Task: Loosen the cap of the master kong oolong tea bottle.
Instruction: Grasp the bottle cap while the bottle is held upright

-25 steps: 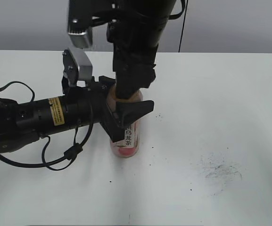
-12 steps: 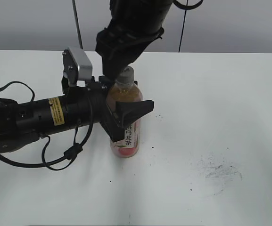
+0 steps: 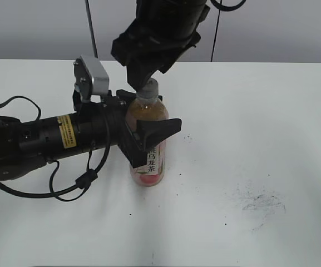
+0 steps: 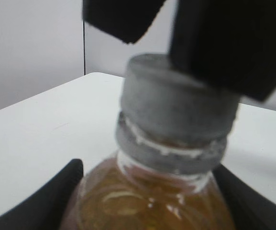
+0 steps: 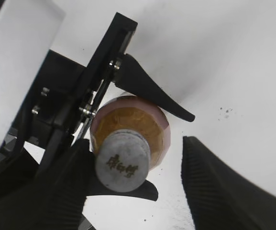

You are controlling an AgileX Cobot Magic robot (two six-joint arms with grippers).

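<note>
Surface: a white table (image 3: 271, 111) against a plain grey wall, with dark scuff marks (image 3: 258, 201) toward the right of the exterior view.
Left gripper (image 3: 149, 139): reaches in level from the left and is clamped on the master kong oolong tea bottle (image 3: 148, 161) at its shoulder, one finger (image 5: 152, 88) on each side, apparently to keep the body from turning while the cap is worked.
Bottle: stands upright near the table's middle, amber tea visible above the pink-white label, base on the table.
Cap (image 5: 122, 161): grey and ribbed, on the neck with its collar ring showing beneath; I cannot tell whether it has been loosened.
Right gripper (image 5: 140, 182): hangs over the bottle from above, its ribbed fingers spread with one finger (image 5: 56, 191) beside the cap and the other well clear, holding nothing.
Step in hand: judged from this, the top claw is placed to close on the cap for a twist; centring over it seems to matter, since the cap sits nearer one finger.
</note>
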